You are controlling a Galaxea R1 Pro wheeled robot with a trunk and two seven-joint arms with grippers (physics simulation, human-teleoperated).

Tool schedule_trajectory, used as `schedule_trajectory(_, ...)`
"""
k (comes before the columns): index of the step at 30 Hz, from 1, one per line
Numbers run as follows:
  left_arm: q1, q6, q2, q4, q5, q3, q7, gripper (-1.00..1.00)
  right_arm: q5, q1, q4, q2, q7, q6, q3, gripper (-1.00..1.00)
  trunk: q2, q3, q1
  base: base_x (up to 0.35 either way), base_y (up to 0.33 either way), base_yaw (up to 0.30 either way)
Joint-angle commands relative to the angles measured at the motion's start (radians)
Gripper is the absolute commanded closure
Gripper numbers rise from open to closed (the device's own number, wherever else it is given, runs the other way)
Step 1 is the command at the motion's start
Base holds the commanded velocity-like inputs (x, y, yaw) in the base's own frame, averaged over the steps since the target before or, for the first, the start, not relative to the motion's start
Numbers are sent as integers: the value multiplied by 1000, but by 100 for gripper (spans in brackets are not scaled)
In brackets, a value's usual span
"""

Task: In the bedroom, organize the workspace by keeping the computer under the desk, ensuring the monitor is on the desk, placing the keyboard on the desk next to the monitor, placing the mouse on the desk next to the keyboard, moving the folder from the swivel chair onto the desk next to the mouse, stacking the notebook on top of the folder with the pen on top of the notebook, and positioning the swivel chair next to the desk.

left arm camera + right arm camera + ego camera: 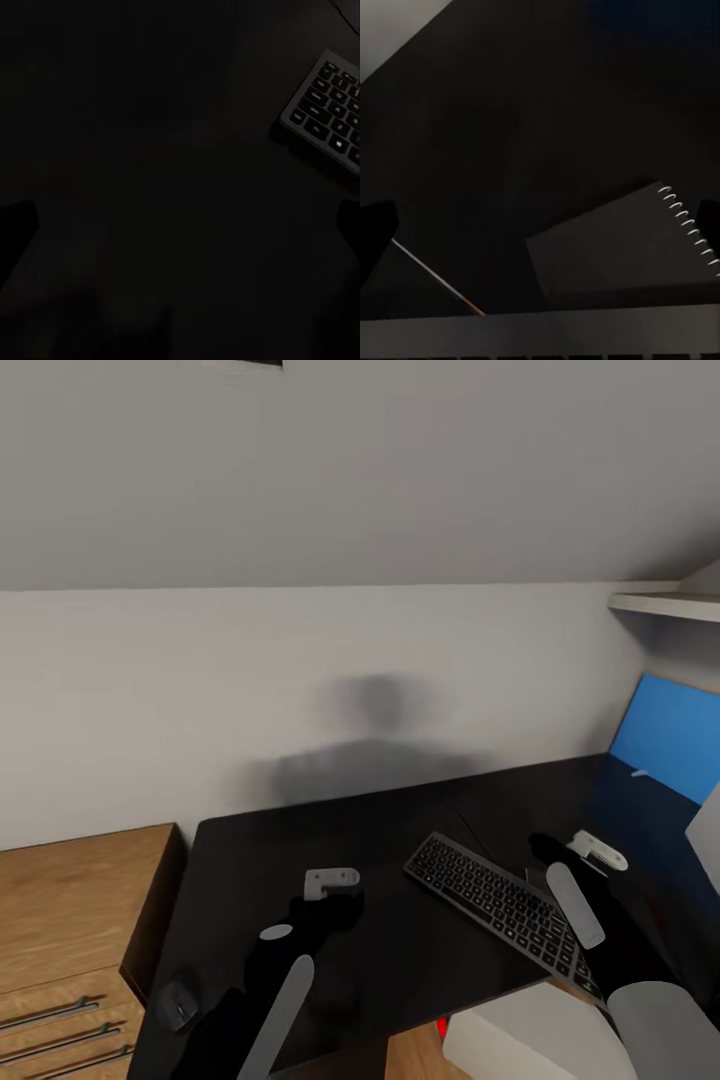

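Black keyboard (pixel 503 908) diagonal across desk (pixel 390 840).

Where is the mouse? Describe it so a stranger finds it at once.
Start at the black desk against the white wall. Go to its front corner beside the wooden drawer unit. The mouse is the small rounded dark-grey lump lying there, far from the flat, many-keyed keyboard.

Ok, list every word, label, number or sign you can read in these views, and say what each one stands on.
Only some keycap marks can be read.
Keyboard: its keycaps carry pale marks, too small to read in the head view, but some, such as A, Z and the Windows logo, can be read in the left wrist view.
Notebook: plain dark cover, no print showing.
Monitor: plain blue screen, no text.
Mouse and desk: no markings showing.
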Motion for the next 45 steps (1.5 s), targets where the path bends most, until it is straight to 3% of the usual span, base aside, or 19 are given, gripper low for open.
schedule_trajectory(1, -1, 2, 0, -4, 11, -1, 10, -100, -5, -1, -2, 0, -5, 5, 0, -100, -8, -4, 4, 0, 0, 0)
schedule_trajectory(17, -1, 3, 2, -13, 11, -1, 10, -100, -8, -1, 2, -2, -4, 11, -13, -100, -120, -55, 65, 0, 0, 0)
schedule_trajectory(30, -1, 3, 2, -12, 11, -1, 10, -100, -8, -1, 34, -1, 0, 78, -114, -100, -211, -95, 115, 0, 0, 0)
schedule_trajectory(45, -1, 3, 2, -10, 10, -2, 10, -100, -9, -1, 53, 0, 1, 92, -130, -100, -316, -142, 173, 0, 0, 0)
